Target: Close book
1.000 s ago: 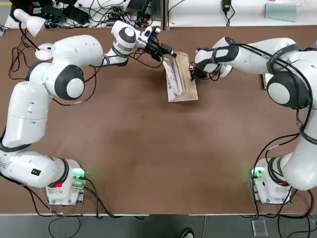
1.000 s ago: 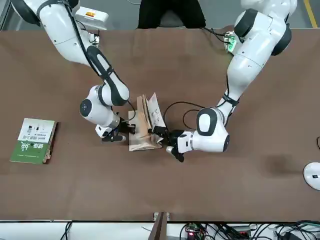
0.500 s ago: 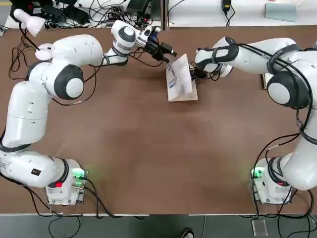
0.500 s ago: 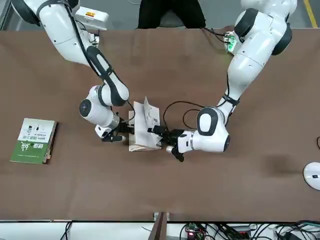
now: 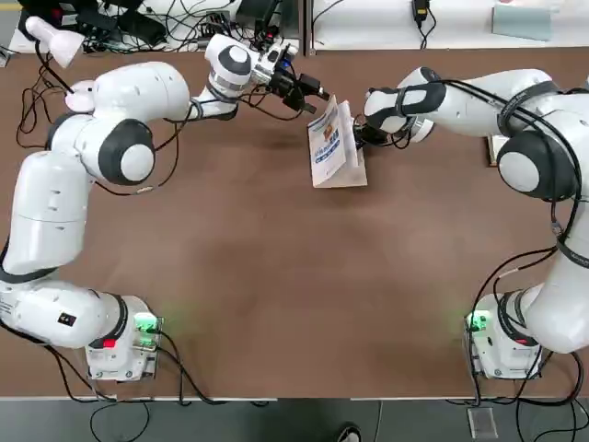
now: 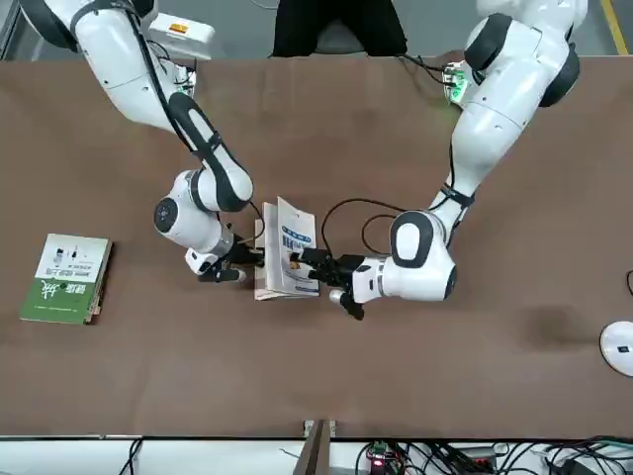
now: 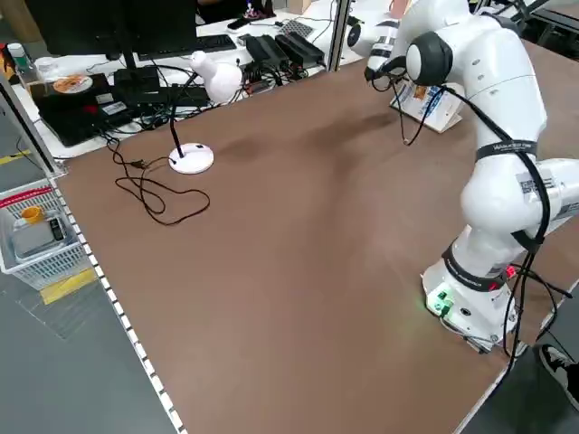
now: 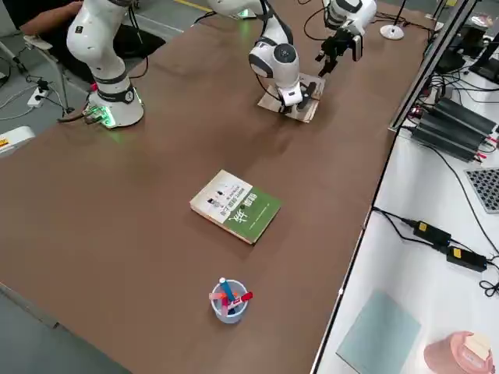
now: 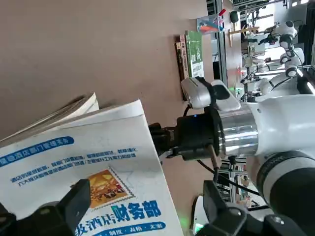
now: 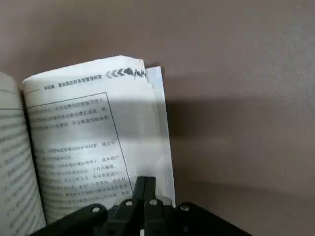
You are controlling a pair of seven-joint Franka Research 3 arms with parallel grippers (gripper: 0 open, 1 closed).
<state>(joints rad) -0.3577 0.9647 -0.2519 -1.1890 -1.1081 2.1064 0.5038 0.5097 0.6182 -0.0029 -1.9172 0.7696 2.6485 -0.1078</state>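
The book [image 5: 332,147] lies at the far middle of the table between both grippers. Its white cover [image 6: 294,255], with blue lettering and a small orange picture, stands tilted over the cream text pages [image 10: 83,137]. My left gripper [image 5: 311,95] is open at the cover's far edge, and in the left wrist view the cover [image 9: 98,162] fills the space in front of its spread fingers. My right gripper [image 5: 361,136] is shut. Its fingertips [image 10: 146,189] press on the lower page near the book's edge on the robot's right.
A green-and-white book [image 6: 67,277] lies on the table on the robot's right. A cup of pens [image 8: 228,300] stands farther to the right. A white desk lamp [image 7: 194,155] sits at the far left corner. A person in dark clothes [image 6: 336,25] sits behind the arms.
The cover has swung from nearly upright over toward the right arm's side, and its white face now shows from above. Both grippers have stayed almost where they were.
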